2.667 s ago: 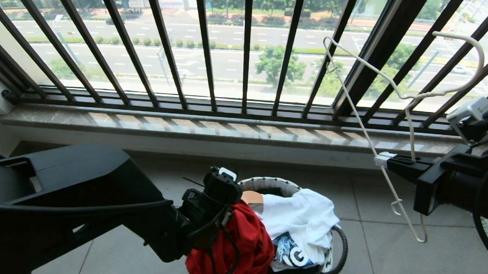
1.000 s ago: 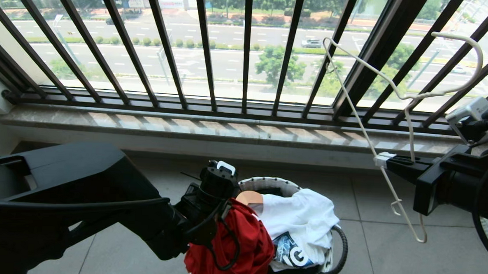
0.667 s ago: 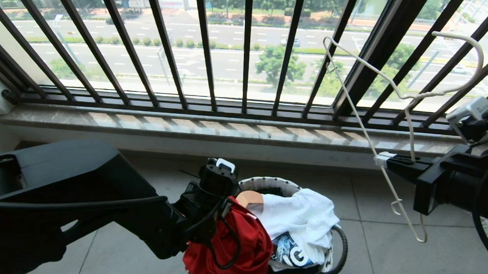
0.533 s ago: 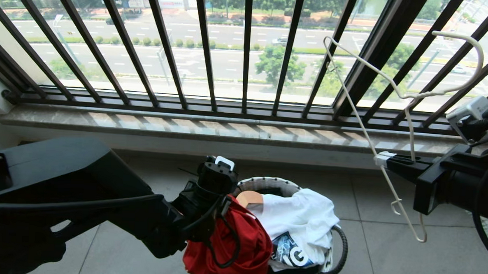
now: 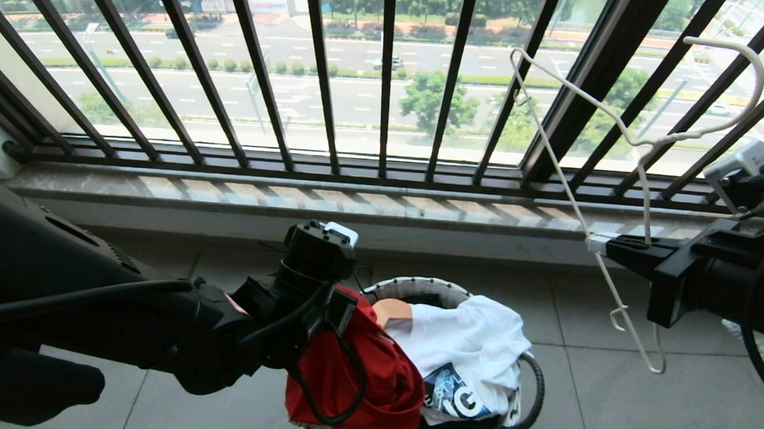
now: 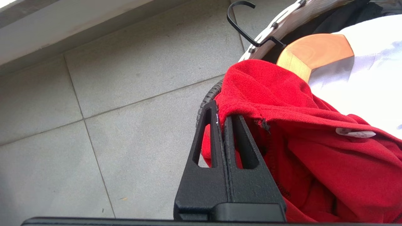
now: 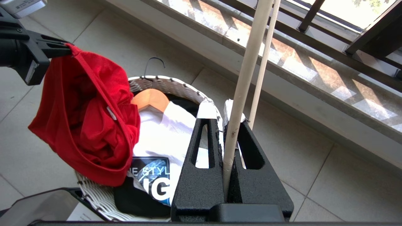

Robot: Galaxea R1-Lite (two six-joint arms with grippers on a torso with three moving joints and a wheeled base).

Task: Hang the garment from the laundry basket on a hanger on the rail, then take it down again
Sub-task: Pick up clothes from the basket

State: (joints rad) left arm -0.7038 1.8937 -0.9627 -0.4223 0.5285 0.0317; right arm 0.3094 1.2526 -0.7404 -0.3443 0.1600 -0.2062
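The red garment point(image 5: 355, 374) hangs bunched over the near-left side of the laundry basket point(image 5: 417, 284), partly lifted out of it. My left gripper point(image 6: 221, 114) is shut on a fold of the garment point(image 6: 282, 103) at its upper edge. From the right wrist, this gripper point(image 7: 59, 50) holds the garment point(image 7: 84, 119) up above the basket point(image 7: 163, 83). At the right, raised in front of the window bars, my right gripper point(image 5: 597, 244) is shut on the thin cream hanger point(image 5: 643, 143). The hanger point(image 7: 248, 62) runs between its taped tips point(image 7: 220, 110). The rail is out of view.
A white printed T-shirt point(image 5: 473, 341) and a wooden hanger point(image 5: 387, 308) lie in the basket, with a black garment point(image 7: 138, 201) beneath. A dark railing of vertical bars point(image 5: 386, 79) and a stone sill point(image 5: 292, 198) stand behind. Grey floor tiles point(image 5: 638, 406) surround the basket.
My left gripper has shut on the red garment and risen up and to the left, pulling the cloth with it. The right gripper and hanger have risen slightly.
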